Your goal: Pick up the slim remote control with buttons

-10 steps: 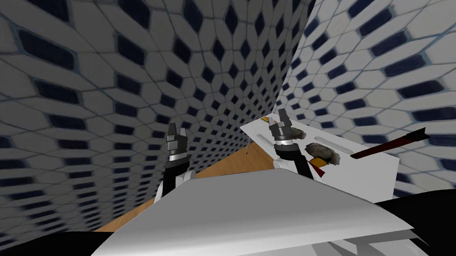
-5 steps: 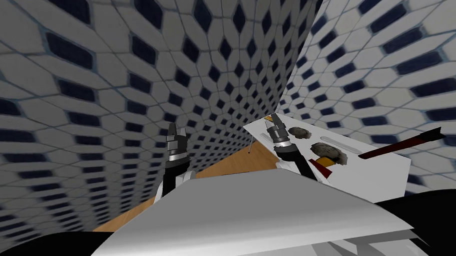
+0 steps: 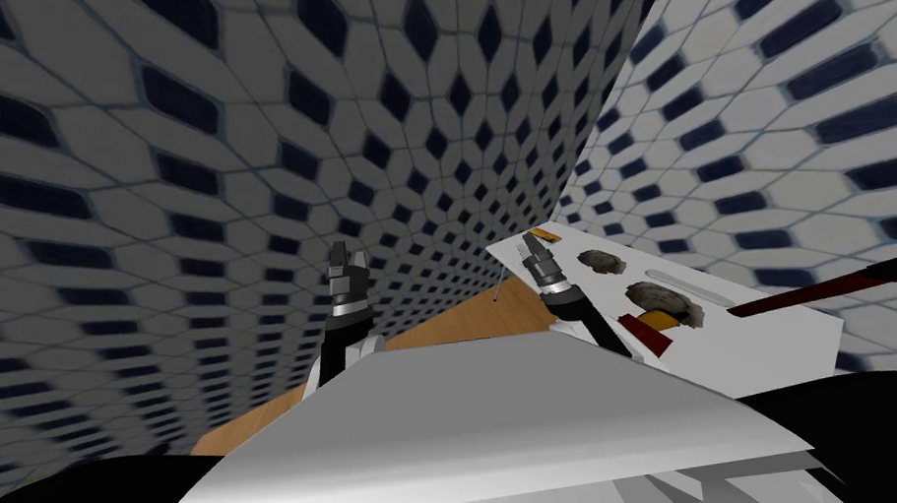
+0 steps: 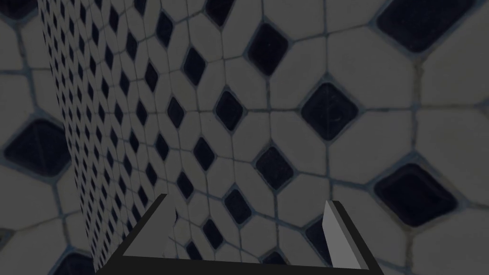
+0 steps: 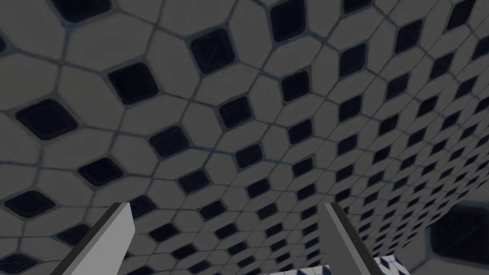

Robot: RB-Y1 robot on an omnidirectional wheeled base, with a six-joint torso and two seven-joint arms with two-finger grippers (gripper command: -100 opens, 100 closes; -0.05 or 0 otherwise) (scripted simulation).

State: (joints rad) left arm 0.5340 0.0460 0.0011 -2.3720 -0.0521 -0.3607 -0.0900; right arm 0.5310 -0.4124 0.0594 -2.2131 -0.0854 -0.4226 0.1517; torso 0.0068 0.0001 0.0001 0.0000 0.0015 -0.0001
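You face a corner of tiled walls [image 3: 234,180], pale with dark diamond insets, which close in on the left and on the far side. A white table [image 3: 769,349] stands against the right-hand wall, with its long side running away to your right. A strip of wooden floor [image 3: 442,328] shows between the table and the left wall, and that strip is the only open room.

Your right arm reaches up and forward over the table's left end. The right gripper [image 3: 533,245] points toward the wall corner with its jaws apart and nothing between them. Your left arm stands nearly upright over the floor, off the table. The left gripper [image 3: 348,258] also has its jaws apart and holds nothing.

A dark red stick [image 3: 824,288] juts past the table's right end. The remote [image 3: 684,283] is a slim pale bar lying flat near the table's wall-side edge, well apart from the right gripper. Its long axis runs along the table's length, and you cannot make out its buttons.

Just in front of the remote sits a large grey lump [image 3: 664,301], and a smaller grey lump [image 3: 601,261] lies between it and the right gripper. A red and yellow piece [image 3: 643,332] sits at the table's near edge. A small orange piece [image 3: 541,234] lies just beside the right gripper at the table's left end.
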